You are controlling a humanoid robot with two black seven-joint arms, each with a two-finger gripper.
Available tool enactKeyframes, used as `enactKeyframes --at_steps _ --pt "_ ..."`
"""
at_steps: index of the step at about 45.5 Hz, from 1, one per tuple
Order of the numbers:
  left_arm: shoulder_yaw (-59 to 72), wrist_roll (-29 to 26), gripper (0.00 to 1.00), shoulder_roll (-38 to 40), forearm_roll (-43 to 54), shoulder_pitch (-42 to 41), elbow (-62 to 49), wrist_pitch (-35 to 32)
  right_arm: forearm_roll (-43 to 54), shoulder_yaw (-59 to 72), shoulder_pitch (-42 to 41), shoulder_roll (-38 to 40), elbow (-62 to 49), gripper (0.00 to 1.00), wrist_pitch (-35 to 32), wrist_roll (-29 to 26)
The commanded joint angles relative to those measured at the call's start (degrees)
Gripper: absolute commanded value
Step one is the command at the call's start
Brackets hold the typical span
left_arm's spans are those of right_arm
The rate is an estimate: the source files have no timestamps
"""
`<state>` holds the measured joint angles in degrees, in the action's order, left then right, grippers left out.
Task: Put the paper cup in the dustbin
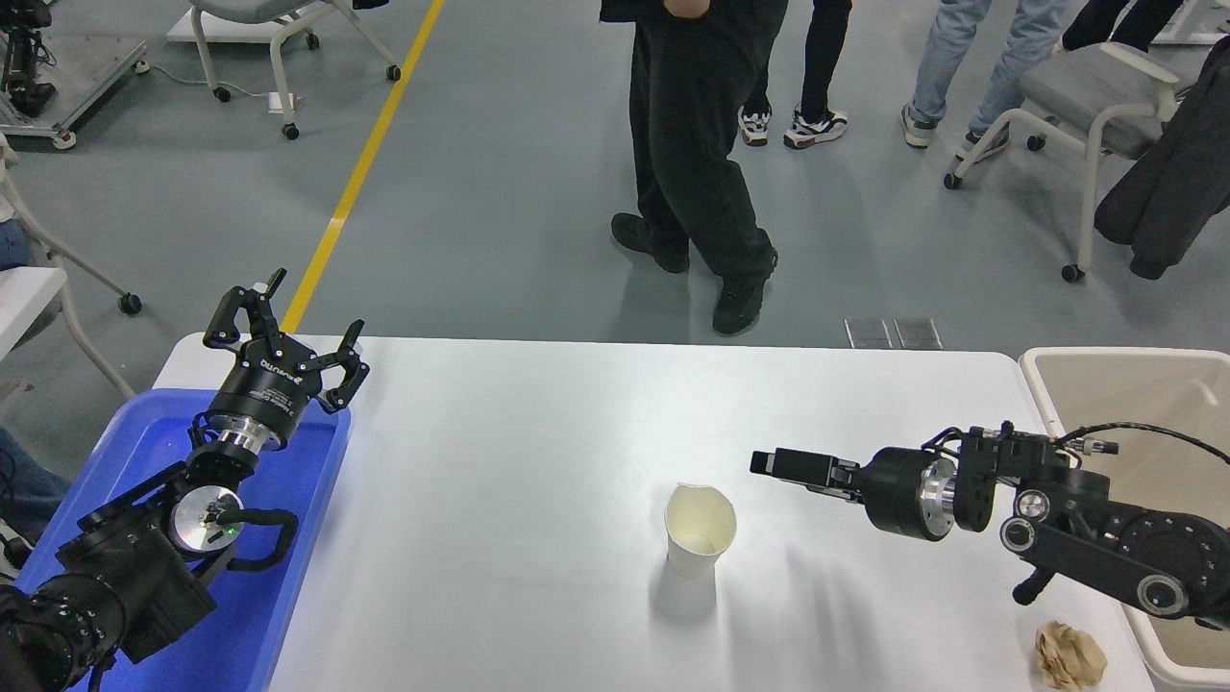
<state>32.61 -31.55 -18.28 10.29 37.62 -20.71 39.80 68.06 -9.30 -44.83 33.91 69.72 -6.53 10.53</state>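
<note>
White table (538,432): right gripper (783,466) level beside paper cup (700,531), jaws' state unclear.

White lettering runs across the body of the black left gripper (283,338) parked above the shallow blue plastic tray (288,577), but it is upside down and too small to read. No other text is legible.

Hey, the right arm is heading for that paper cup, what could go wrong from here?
1. The paper cup stands upright and loose on the table; the right gripper, coming in sideways, might tip or push it instead of gripping.
2. Squeezing hard may crush its thin, already pinched rim.
3. Swinging toward the dustbin, the arm could sweep the crumpled paper ball off the edge.
</note>
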Motion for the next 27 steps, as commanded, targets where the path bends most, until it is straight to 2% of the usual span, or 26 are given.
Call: enactKeyframes --at_steps 1,27 --pt "0.00 0.09 1.00 0.00 -0.01 0.00 0.06 0.02 1.19 1.92 -0.61 -1.74 0.07 1.00 0.82 -0.07" --pt "0.00 0.09 1.00 -0.09 -0.01 0.00 -0.03 0.19 1.28 5.96 -2.11 -8.06 -5.20 1.00 2.75 -0.07"
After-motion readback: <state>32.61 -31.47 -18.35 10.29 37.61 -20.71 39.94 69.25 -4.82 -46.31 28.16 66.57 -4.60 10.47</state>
